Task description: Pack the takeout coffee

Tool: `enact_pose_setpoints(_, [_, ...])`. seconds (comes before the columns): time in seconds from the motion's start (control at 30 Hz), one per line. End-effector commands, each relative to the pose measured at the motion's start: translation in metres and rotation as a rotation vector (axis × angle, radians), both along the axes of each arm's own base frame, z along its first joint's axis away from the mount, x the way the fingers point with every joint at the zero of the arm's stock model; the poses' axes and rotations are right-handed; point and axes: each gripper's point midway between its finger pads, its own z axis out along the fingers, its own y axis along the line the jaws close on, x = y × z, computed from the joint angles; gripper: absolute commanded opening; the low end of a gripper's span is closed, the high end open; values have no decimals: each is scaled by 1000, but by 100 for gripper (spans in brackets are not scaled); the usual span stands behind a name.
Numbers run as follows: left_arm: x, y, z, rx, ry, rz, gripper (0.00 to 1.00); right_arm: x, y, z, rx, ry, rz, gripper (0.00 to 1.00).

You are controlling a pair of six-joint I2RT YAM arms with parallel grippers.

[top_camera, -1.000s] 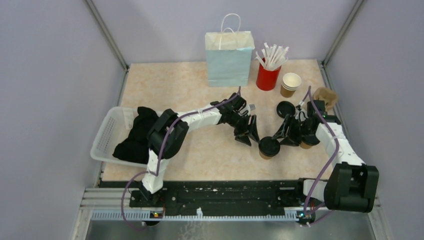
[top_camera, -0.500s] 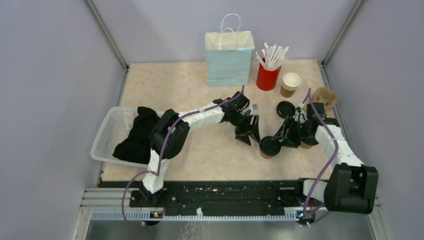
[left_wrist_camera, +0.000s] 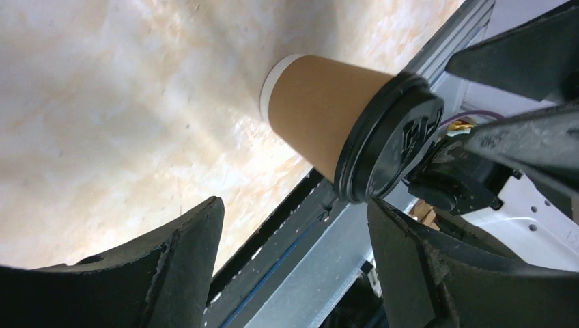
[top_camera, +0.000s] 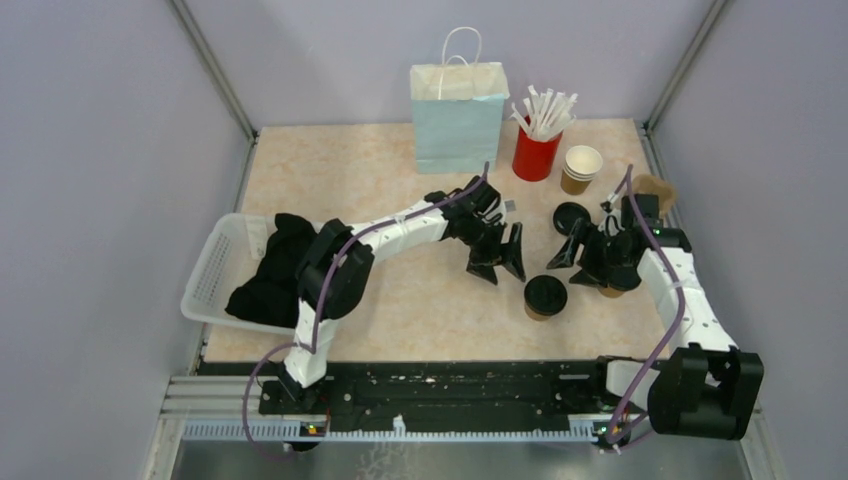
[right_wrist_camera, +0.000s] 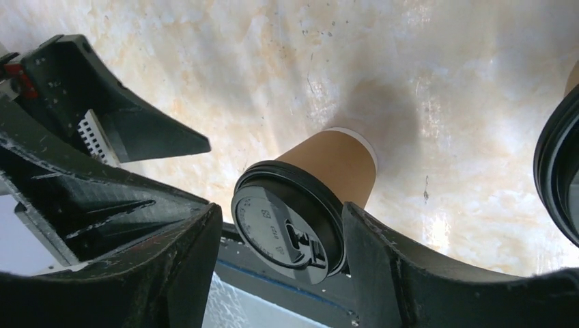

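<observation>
A brown kraft coffee cup with a black lid (top_camera: 545,297) stands on the table between my two grippers. My left gripper (top_camera: 503,274) is open just up-left of it. In the left wrist view the cup (left_wrist_camera: 321,116) lies ahead of the open left gripper (left_wrist_camera: 293,266), untouched. My right gripper (top_camera: 572,264) is open just up-right of the cup. In the right wrist view the cup's lid (right_wrist_camera: 287,229) shows between the spread fingers of the right gripper (right_wrist_camera: 280,270) with gaps either side. A second lidded cup (top_camera: 612,284) sits under my right wrist, and its lid shows at the edge of the right wrist view (right_wrist_camera: 561,171).
The pale blue paper bag (top_camera: 459,115) stands at the back. A red cup of white straws (top_camera: 536,152) and stacked open paper cups (top_camera: 581,168) stand to its right. A loose black lid (top_camera: 571,215) lies nearby. A white basket (top_camera: 212,268) with black cloth sits at the left.
My right gripper has opened wider by the lidded cup. The cup stays standing. My left gripper has shifted slightly up and right.
</observation>
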Motion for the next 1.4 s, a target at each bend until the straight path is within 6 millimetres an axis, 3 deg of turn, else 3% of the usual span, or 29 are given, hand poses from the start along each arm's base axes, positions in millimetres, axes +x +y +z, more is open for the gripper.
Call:
enact_pose_setpoints(0.0, [2,26,41,-3,-103,24,84,5,-6,15,-54,-56,6,66])
enact_pose_setpoints(0.1, [13,42,71,-16,-205,61,88,9,-13,25,-109,-83,4,68])
enact_pose_setpoints(0.2, [41,67,116,-81,-325,168,91,15,-7,46,-125,-125,23,70])
enact_pose_setpoints(0.37, [138,144,195,-108,-658,519,98,17,23,81,-78,-195,76,70])
enact_pose_setpoints(0.47, [204,198,235,-60,-854,686,98,16,25,85,-77,-196,83,70])
enact_pose_setpoints(0.53, [241,218,253,-13,-964,717,98,15,23,84,-91,-188,91,70])
enact_pose_setpoints(0.7, [322,236,263,52,-1084,764,95,15,23,85,-94,-197,94,70])
enact_pose_setpoints(0.87, [368,233,263,13,-1194,781,84,16,23,83,-88,-196,83,70])
enact_pose_setpoints(1.1, [401,227,242,-17,-1228,824,66,15,23,75,-83,-167,65,70])
enact_pose_setpoints(1.23, [405,219,232,-40,-1213,813,57,12,25,64,-70,-136,57,69])
enact_pose_setpoints(1.37, [405,217,226,-26,-1203,804,45,13,24,68,-72,-140,49,69])
